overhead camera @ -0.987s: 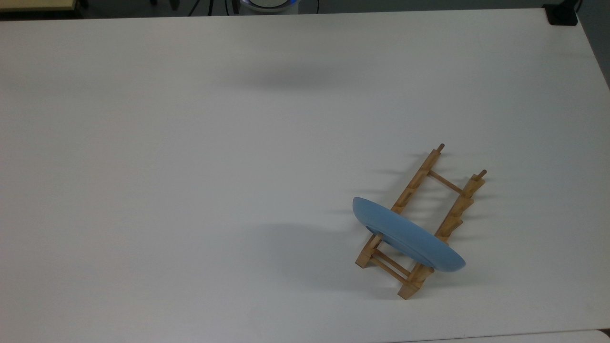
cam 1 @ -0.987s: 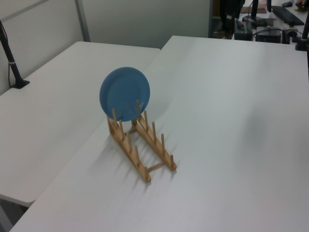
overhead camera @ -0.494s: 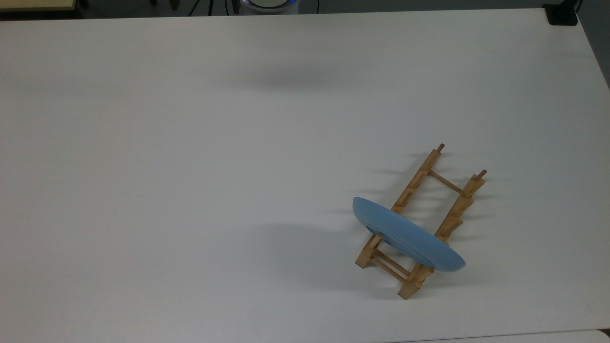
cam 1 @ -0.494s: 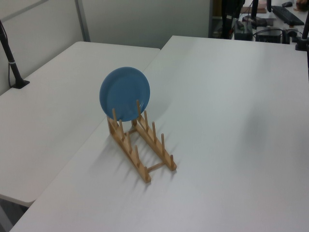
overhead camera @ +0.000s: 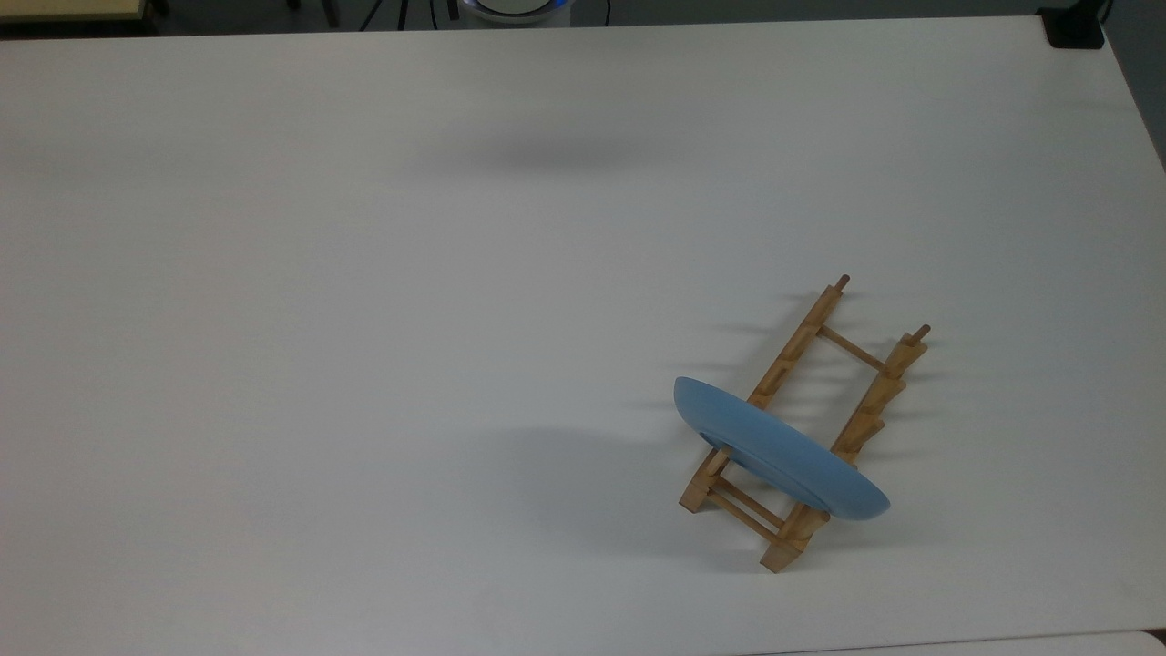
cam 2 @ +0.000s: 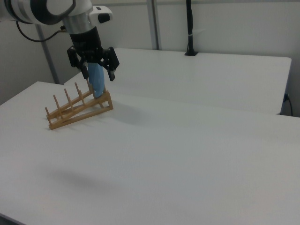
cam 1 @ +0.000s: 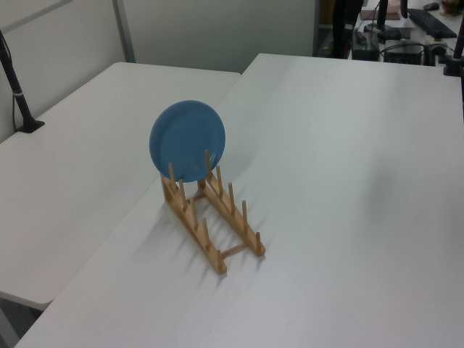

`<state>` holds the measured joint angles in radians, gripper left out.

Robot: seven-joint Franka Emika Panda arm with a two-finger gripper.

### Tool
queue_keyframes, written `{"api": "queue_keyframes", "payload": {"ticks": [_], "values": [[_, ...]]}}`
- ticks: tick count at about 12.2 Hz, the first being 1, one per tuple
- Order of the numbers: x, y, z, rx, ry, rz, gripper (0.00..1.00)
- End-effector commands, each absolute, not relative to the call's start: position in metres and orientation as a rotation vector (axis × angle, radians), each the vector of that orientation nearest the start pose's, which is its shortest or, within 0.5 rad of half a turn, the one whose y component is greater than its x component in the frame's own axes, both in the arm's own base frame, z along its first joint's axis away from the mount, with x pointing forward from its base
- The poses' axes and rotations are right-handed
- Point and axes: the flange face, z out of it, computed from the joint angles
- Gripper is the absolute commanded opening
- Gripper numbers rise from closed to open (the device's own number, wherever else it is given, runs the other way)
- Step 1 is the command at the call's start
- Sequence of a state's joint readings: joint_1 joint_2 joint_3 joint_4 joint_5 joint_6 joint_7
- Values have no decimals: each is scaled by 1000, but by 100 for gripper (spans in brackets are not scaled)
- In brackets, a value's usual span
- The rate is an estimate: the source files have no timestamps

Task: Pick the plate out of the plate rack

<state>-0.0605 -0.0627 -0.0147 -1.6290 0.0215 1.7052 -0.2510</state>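
Plainly, the round glossy light-blue plate (overhead camera: 783,451) stood on its edge in the end slots of the small light-brown wooden peg rack (overhead camera: 865,410), low in the right part of the top view, with the other slots bare. In the left view the plate (cam 1: 187,140) showed its broad face, propped at the far end of the rack (cam 1: 217,232) and leaning slightly back against the pegs. My gripper (cam 2: 99,77) hung in the upper left of the right view with its two dark fingers spread wide and nothing held between them. The plate (cam 2: 97,79) appeared there as a narrow blue strip seen between those fingers, above the rack (cam 2: 75,112). I judged that overlap to be a matter of sight line only. A soft shadow on the white table (overhead camera: 364,319), upper middle of the top view, suggested I hung high and well apart from the plate, which lay down and to the right of that shadow. What the coming move turned on was the rim's line. In the top view it ran from upper left to lower right, crosswise to the rails, so my fingers would need to straddle that thin edge from above, one on each face.
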Motion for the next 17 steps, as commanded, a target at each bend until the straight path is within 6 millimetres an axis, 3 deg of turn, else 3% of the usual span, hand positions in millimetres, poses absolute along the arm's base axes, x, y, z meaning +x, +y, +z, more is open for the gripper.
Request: {"api": "queue_keyframes", "payload": {"ticks": [1, 4, 8, 12, 14, 17], "values": [[556, -39, 643, -3103, -509, -316, 100], [580, -25, 642, -3112, -422, -502, 100], [612, 12, 637, -3098, -238, -759, 100], [642, 74, 617, -2977, -158, -981, 98], [657, 128, 600, -2866, -43, -1145, 98], [667, 156, 573, -2882, 12, -1237, 97]]}}
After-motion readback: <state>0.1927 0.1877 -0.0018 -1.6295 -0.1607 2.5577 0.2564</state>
